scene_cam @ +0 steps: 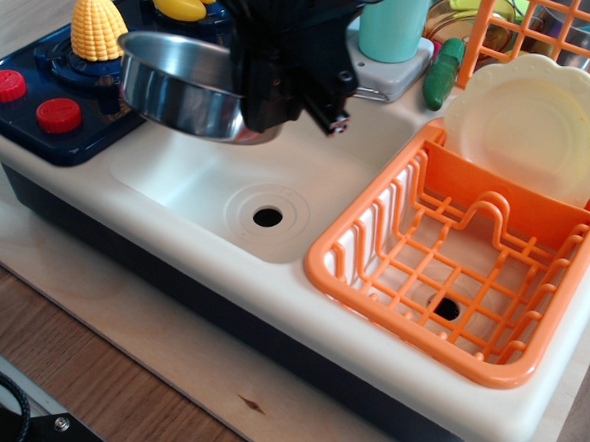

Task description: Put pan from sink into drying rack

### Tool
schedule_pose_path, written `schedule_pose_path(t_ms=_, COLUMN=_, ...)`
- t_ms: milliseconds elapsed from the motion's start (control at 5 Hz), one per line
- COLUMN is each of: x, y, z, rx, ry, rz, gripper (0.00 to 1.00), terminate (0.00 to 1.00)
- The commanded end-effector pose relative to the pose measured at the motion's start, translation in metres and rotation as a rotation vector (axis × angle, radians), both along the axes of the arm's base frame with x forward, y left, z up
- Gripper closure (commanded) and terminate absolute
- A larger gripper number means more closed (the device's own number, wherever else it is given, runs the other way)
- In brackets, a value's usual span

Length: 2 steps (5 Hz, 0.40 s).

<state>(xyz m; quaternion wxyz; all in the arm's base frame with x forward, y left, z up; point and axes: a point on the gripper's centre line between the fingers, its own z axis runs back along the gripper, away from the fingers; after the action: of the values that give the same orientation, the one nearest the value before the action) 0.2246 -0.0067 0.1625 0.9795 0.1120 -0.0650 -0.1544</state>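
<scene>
The shiny steel pan (178, 82) hangs in the air above the left part of the cream sink (197, 180), tilted a little. My black gripper (307, 107) is shut on the pan at its right side, where the handle is; the handle's end shows to the right of the gripper. The sink basin is bare, with its black drain hole (267, 216) showing. The orange drying rack (463, 261) stands to the right of the sink, with a cream scalloped plate (532, 120) leaning in its back slot.
A blue toy stove (73, 87) with red knobs and a yellow corn cob (97, 26) is at the left. A teal cup (392, 22), a green item (444, 75) and a taller orange grid basket (567, 37) stand behind.
</scene>
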Motion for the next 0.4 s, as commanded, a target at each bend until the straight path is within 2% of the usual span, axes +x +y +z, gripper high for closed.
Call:
schedule_pose_path(t_ms=0, x=0.0, y=-0.04, z=0.025, rx=-0.015, ry=-0.121, rz=0.101, gripper=1.0, terminate=0.0)
schedule_pose_path(t_ms=200, x=-0.002, y=-0.07, z=0.024, rx=-0.042, ry=-0.162, rz=0.145, gripper=1.0, terminate=0.0)
